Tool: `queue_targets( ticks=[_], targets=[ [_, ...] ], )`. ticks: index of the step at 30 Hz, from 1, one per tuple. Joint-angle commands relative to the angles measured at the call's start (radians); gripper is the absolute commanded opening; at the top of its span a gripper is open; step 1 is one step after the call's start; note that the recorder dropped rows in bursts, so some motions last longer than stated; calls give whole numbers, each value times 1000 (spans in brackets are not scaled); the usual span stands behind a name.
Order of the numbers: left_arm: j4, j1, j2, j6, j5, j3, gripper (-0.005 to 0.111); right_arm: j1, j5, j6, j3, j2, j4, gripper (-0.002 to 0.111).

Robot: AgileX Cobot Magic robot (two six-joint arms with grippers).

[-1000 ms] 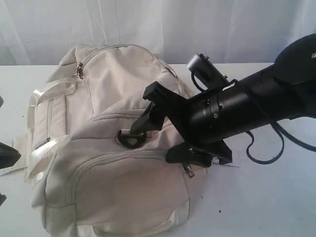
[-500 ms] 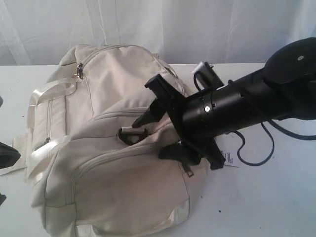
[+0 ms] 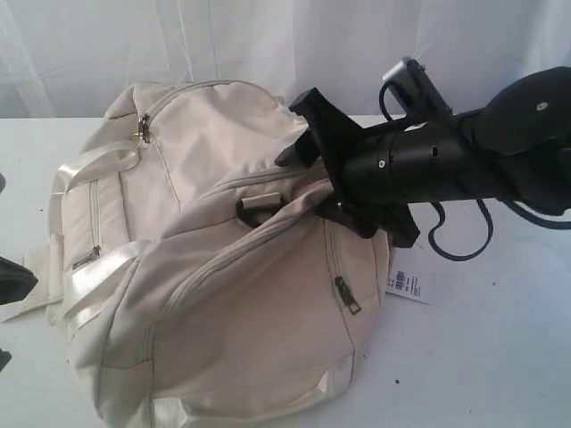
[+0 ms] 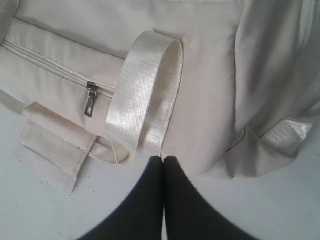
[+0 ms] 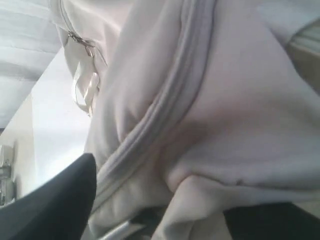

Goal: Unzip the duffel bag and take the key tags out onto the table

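Beside the satin strap [image 4: 145, 95] of the duffel bag [image 3: 223, 312], the left gripper [image 4: 162, 167] sits with fingers pressed together, empty. Over the bag's middle, the right gripper [image 5: 160, 197] has fingers spread wide astride a raised fold; better to pinch a metal pull [image 3: 346, 297] than cloth. The key tags are unseen, presumably inside; a barcode label [image 3: 406, 285] lies just beside the bag on the table [image 3: 482, 357].

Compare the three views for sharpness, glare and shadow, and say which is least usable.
Exterior view: even, soft light, slightly hazy, the duffel bag pale against the white table. Left wrist view: sharpest, sheen on the satin strap, left gripper a featureless black. Right wrist view: least usable, bag fabric too close, blurred and dim.
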Motion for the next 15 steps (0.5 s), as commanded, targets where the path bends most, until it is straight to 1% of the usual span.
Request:
queue_targets(
  ticks=[1,2,3,6,9,11,13,15],
  targets=[
    [-10,-7,-7,-5,1,5,0,-11,186,18,-4,-61,-12,65],
    [-12,-7,-7,-5,1,5,0,-11,247,18,-4,-76,-14,65],
    [-12,-7,-7,-5,1,5,0,-11,270,18,-4,-84,-14,65],
    [-14,-7,-7,-5,1,5,0,-11,296,18,-4,-102,-21,65],
    [-18,-7,-7,-5,1,5,0,-11,264,18,-4,-102,-31,65],
    [-18,-7,-7,-5,1,5,0,-11,212,18,-4,-97,-39,65],
    [-18,-7,-7,-5,1,5,0,-11,171,4,-4,-89,-81,65],
    [-18,-7,-7,-5,1,5,0,-11,169,-12,-4,-85,-129,65]
  ],
)
